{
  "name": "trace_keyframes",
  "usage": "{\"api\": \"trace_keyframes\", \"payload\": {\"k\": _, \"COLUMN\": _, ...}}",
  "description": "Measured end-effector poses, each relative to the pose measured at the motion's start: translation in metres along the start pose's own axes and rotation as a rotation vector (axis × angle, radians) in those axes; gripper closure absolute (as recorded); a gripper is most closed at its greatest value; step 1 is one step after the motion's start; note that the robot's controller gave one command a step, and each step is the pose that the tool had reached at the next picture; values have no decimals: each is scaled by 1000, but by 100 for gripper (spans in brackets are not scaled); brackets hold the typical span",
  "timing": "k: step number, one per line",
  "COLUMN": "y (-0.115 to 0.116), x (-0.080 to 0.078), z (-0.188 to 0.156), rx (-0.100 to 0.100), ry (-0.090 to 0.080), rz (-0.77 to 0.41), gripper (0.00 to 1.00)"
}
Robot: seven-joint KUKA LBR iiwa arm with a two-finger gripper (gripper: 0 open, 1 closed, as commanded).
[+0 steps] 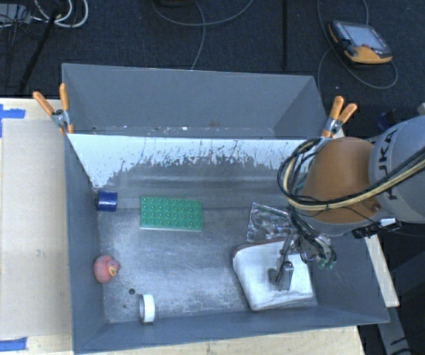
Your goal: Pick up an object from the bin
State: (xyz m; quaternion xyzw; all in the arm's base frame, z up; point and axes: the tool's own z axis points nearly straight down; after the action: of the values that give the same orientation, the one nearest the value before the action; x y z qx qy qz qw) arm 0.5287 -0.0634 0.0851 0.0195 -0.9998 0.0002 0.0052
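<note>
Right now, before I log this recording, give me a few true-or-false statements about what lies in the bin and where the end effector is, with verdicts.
1. The end effector is over the white folded cloth at the view's lower right. True.
2. The green studded plate touches that cloth. False: they lie well apart.
3. A small blue cylinder sits left of the green plate. True.
4. The end effector hangs over the pink ball. False: the ball lies near the bin's left wall.
</note>
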Motion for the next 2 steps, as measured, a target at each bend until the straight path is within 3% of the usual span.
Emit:
{"api": "trace_keyframes", "payload": {"k": 1, "y": 3, "x": -8, "z": -7, "rx": 1, "ry": -23, "rz": -6, "gripper": 100}}
{"api": "trace_keyframes", "payload": {"k": 2, "y": 4, "x": -11, "z": -105, "rx": 1, "ry": -19, "rz": -1, "gripper": 100}}
